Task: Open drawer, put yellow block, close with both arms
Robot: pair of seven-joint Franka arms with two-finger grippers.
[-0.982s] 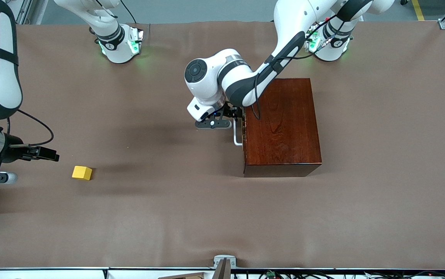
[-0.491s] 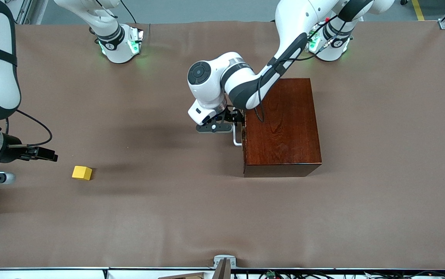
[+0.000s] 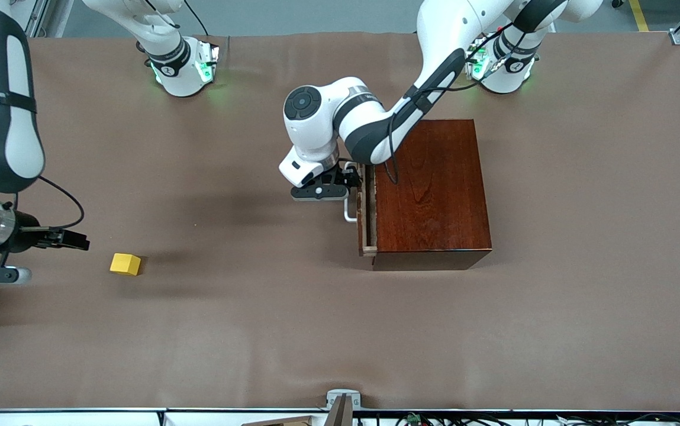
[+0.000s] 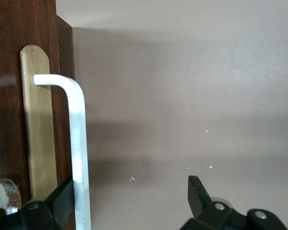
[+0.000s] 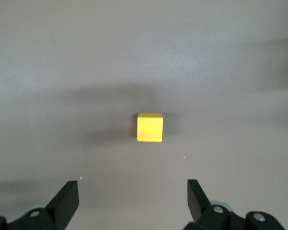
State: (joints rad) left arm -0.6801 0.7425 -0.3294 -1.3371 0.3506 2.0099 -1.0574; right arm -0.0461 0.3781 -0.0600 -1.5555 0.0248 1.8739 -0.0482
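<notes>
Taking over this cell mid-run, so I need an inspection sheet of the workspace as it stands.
Surface: brown table cover, a few pale specks.
Drawer: drawer pulled a little out of the wooden box; white handle showing.
Yellow block: yellow block on the table toward the right arm's end, untouched.
Clutter: nothing seen.
Left gripper: left gripper open, one finger hooked between the handle and the drawer front.
Right gripper: right gripper open, over the table beside the block.
Cables: black cables along both arms, none on the table.
Surroundings: green-lit bases, metal bracket at the table edge.
</notes>
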